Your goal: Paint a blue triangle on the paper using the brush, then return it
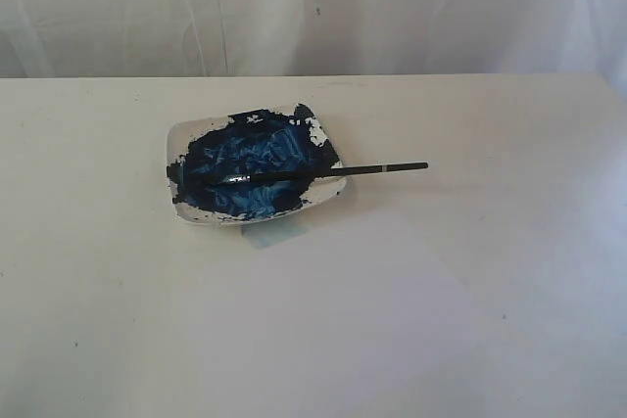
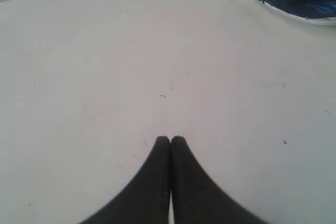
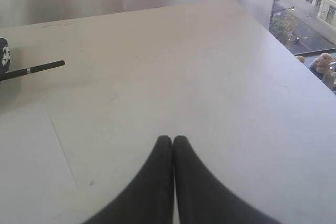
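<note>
Brush (image 1: 323,172): is lying across the paint-smeared dish (image 1: 179,141), its tip sitting in the dark-blue paint and its handle pointing toward 3 o'clock past the rim. Paper (image 1: 362,320): is lying flat on the table (image 1: 88,320), with the dish sitting at its 11 o'clock corner. Left gripper (image 2: 170,139) and right gripper (image 3: 172,138): each is hovering over the table, jaws pressed together, gripping nothing.

Exterior: high, angled down at counter (image 1: 509,193). Wrist cams low behind left hand (image 2: 170,139), right hand (image 3: 172,138); left shares dish (image 1: 179,144), right shares brush (image 3: 37,68).
</note>
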Available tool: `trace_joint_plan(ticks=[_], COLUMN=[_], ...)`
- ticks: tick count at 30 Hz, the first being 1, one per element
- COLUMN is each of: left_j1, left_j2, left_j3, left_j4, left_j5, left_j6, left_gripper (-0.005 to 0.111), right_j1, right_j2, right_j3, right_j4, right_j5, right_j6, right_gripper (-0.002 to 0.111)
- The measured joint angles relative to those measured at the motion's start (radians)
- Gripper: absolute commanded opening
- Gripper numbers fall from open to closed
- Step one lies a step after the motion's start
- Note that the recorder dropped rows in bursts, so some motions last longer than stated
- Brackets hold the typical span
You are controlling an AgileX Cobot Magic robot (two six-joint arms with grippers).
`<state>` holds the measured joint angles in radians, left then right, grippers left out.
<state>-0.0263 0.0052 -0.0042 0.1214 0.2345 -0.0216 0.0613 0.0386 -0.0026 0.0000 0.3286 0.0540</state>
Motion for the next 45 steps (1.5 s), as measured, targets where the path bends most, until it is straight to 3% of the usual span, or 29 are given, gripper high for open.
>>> trace_joint_plan(ticks=[4, 8, 11, 19, 22, 30, 36, 41, 45], left_j1=[0.000, 0.000, 0.000, 0.000, 0.000, 0.000, 0.000, 0.000, 0.000], left_j2=[0.000, 0.000, 0.000, -0.002, -0.002, -0.002, 0.006, 0.107, 0.225], left_j3=[0.000, 0.000, 0.000, 0.001, 0.001, 0.001, -0.011, -0.125, -0.232], left_j4=[-0.024, -0.271, -0.322, -0.338, -0.338, -0.353, -0.474, -0.519, -0.521], left_j5=[-0.024, -0.094, -0.169, -0.605, -0.697, -0.715, -0.711, -0.709, -0.679], left_j6=[-0.024, -0.198, -0.233, -0.229, -0.145, -0.051, 0.046, 0.202, 0.435], left_gripper=[0.000, 0.000, 0.000, 0.000, 0.000, 0.000, 0.000, 0.000, 0.000], right_j1=[0.000, 0.000, 0.000, 0.000, 0.000, 0.000, 0.000, 0.000, 0.000], right_j2=[0.000, 0.000, 0.000, 0.000, 0.000, 0.000, 0.000, 0.000, 0.000], right_j3=[0.000, 0.000, 0.000, 0.000, 0.000, 0.000, 0.000, 0.000, 0.000], right_j4=[0.000, 0.000, 0.000, 0.000, 0.000, 0.000, 0.000, 0.000, 0.000], right_j5=[0.000, 0.000, 0.000, 0.000, 0.000, 0.000, 0.000, 0.000, 0.000], right_j6=[0.000, 0.000, 0.000, 0.000, 0.000, 0.000, 0.000, 0.000, 0.000], right_gripper=[0.000, 0.000, 0.000, 0.000, 0.000, 0.000, 0.000, 0.000, 0.000])
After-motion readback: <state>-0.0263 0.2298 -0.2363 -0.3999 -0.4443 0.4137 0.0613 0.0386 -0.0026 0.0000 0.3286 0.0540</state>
